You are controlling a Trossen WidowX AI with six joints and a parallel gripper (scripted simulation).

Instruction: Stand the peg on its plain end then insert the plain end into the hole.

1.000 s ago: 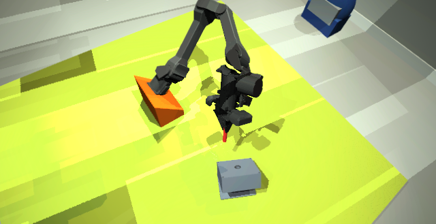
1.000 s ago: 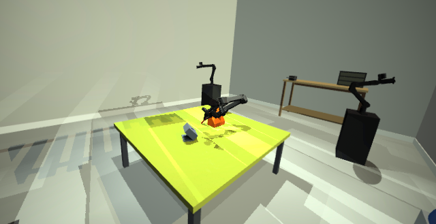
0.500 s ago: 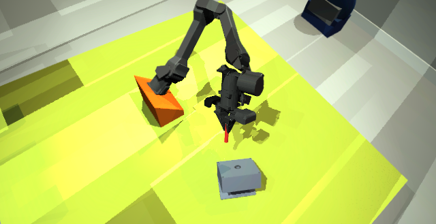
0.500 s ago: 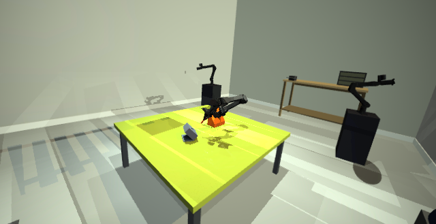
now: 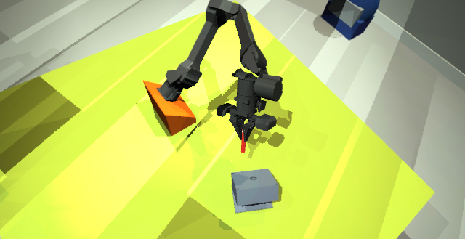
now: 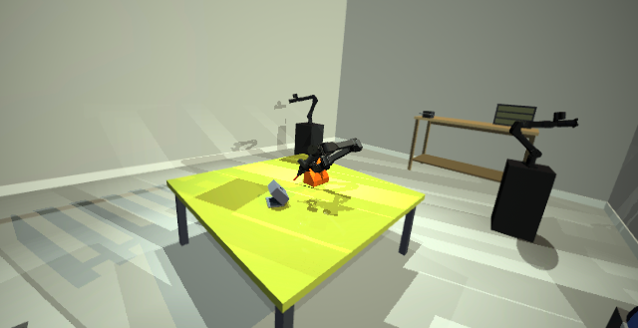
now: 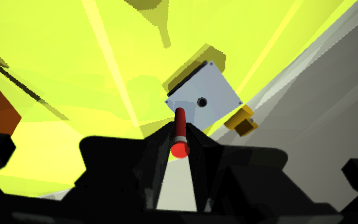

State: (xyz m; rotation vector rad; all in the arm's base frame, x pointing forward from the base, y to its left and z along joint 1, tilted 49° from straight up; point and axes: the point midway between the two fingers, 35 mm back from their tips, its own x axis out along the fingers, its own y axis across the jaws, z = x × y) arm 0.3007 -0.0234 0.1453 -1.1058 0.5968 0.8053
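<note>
Holds the hand (image 5: 243,137) (image 6: 297,175) (image 7: 180,125) raised above the desk, aimed obliquely downward and away from the base (image 5: 169,91). Grips firmly, with both fingers (image 5: 236,124) brought in on something slim between their tips, leaving a narrow gap. Spreads dark, blocky parts out on either side of the hand, just behind the fingers. Carries the wrist (image 5: 254,59) close behind the hand. Climbs from the base, well apart from the hand, along the lower link (image 5: 203,43) to a sharply bent elbow (image 5: 223,6) (image 6: 355,144), then doubles back through the forearm (image 5: 245,28) toward the hand.
</note>
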